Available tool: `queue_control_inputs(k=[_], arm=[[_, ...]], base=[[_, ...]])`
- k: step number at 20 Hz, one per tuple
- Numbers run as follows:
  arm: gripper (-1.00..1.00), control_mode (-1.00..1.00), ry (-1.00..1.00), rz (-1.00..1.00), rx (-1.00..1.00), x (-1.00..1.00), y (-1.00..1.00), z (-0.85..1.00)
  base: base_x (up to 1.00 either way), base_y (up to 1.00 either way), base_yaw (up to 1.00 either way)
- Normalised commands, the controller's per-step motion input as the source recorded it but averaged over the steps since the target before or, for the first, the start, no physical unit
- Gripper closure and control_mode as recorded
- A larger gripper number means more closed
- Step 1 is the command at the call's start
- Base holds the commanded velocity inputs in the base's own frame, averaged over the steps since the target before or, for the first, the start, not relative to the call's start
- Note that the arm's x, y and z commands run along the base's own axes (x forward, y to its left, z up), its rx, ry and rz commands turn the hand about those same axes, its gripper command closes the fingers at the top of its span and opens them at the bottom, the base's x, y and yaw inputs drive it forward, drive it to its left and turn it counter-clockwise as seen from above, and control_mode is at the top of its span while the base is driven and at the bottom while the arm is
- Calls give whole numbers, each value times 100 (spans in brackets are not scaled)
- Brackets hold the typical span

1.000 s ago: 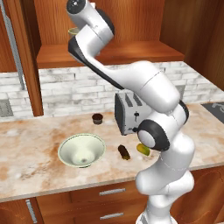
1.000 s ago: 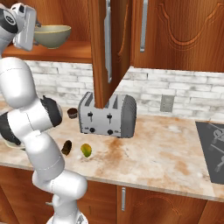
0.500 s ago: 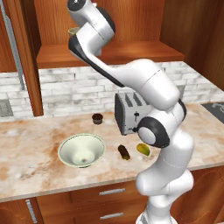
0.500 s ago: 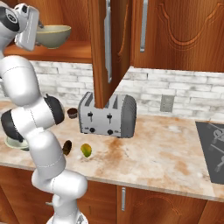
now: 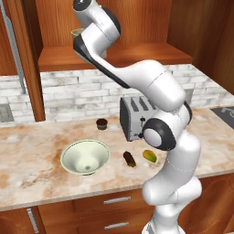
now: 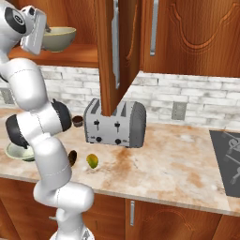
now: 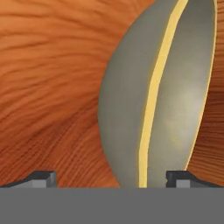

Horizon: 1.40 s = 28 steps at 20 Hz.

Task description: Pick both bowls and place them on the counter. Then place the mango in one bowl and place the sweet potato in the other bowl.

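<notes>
Hand point(image 7: 107, 179) wide at shelf, straddling olive bowl point(image 7: 157, 92) rim; likely rigid, smooth, slippery — pinch the rim wall.

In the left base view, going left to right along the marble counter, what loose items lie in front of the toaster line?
Pale green bowl → small round dark brown cupcake-like thing → dark brown oblong sweet potato → yellow-green oval mango.

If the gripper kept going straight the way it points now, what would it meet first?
Most likely the grey-olive bowl on the wooden shelf: its cream rim lies between the open gripper tips, dead ahead. How near is unclear.
</notes>
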Motion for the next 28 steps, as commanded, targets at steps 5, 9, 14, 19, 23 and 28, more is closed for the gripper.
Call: queue_control_inputs(k=[5,9,14,19,23,28], arm=[[-100,-100,7,0,0,24,0,-6],[-100,-100,7,1,0,28,0,-4],[100,-100,5,2,0,12,0,-11],[100,-100,-8,0,2,-8,0,-25],[100,-100,-22,0,10,-31,0,-33],[100,-100,-6,0,6,-33,2,-28]], base=[[0,0,0],[0,0,0],[0,0,0],[0,0,0],[0,0,0],[0,0,0]])
